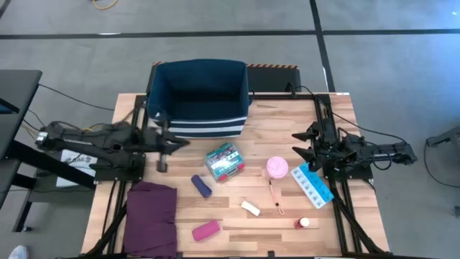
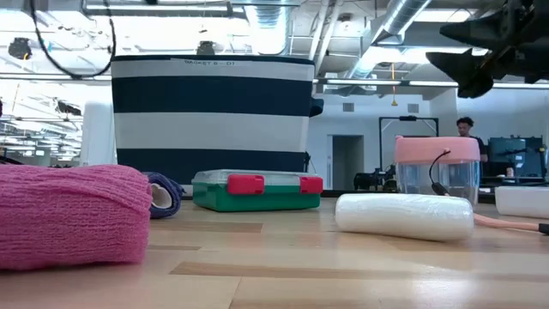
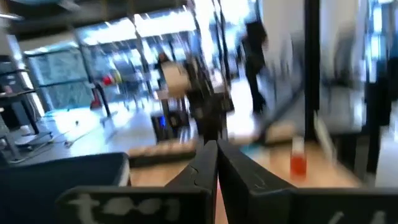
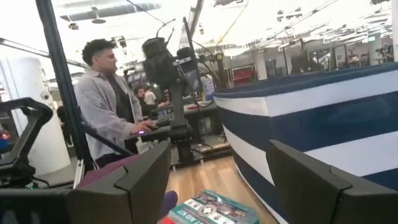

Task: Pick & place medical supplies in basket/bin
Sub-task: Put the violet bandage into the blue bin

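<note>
On the left side of the table [image 1: 144,248] I see my left claw [image 1: 161,155], up in the air by the near left corner of the big navy bin [image 1: 199,97]. Its fingers are pressed together and it holds nothing. Below it lies a folded purple cloth [image 1: 151,216].

The bin stands at the far edge of the table with white stripes low on its side. In front of it the supplies lie spread out on the wood. First comes a purple roll [image 1: 201,185], then a pink roll [image 1: 206,230] near the front edge. Next is the green and red packet [image 1: 224,162], just in front of the bin. A white tube [image 1: 250,208] lies further along. The pink round tub [image 1: 277,167] stands upright. A small bottle [image 1: 305,223] stands near the front. The blue and white pill strip [image 1: 313,185] lies flat.

On the right, my right claw [image 1: 300,144] hangs above the table near the pill strip. Its fingers are wide apart and hold nothing.
</note>
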Motion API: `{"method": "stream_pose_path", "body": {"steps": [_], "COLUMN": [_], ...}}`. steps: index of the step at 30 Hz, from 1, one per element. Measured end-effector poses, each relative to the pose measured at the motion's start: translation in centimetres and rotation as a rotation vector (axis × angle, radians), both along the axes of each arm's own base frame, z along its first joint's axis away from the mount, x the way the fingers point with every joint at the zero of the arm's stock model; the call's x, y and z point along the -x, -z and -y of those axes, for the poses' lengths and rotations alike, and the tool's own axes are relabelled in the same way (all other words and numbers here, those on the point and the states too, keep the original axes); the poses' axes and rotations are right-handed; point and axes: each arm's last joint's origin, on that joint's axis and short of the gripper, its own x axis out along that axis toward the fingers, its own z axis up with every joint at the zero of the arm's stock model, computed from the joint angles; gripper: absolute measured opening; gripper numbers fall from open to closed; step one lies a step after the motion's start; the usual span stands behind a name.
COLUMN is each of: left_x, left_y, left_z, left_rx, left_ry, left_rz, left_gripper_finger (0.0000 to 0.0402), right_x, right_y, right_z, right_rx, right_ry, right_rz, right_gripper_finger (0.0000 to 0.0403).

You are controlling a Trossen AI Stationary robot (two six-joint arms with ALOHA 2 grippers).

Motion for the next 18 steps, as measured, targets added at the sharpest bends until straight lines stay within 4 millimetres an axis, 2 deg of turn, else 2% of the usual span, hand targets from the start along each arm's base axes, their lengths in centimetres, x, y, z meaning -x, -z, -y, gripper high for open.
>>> {"method": "stream_pose_path", "body": {"steps": [4, 10, 13, 18], "left_x": [-2.8, -5.7, -6.6, -7.7], "left_y": [-1.2, -2.4, -2.1, -0.3], "left_z": [1.0, 2.8, 3.8, 5.7], "left_rx": [-0.115, -0.065, -0.022, -0.014], "left_ry": [-0.035, -0.018, 0.003, 0.044], "left_rz": [-0.177, -0.374, -0.478, -0.591], "left_gripper_finger": [0.0000, 0.0000, 0.0000, 0.0002], "right_x": [0.0, 0.0, 0.0, 0.0], "right_y": [0.0, 0.1, 0.1, 0.1], "right_z": [-0.2, -0.8, -1.0, -1.2], "right_rx": [-0.013, -0.044, -0.044, -0.039], "right_ry": [-0.041, -0.188, -0.213, -0.235], "right_rz": [0.000, -0.008, -0.009, -0.009], "right_gripper_finger": [0.0260, 0.0260, 0.0260, 0.0260]}}
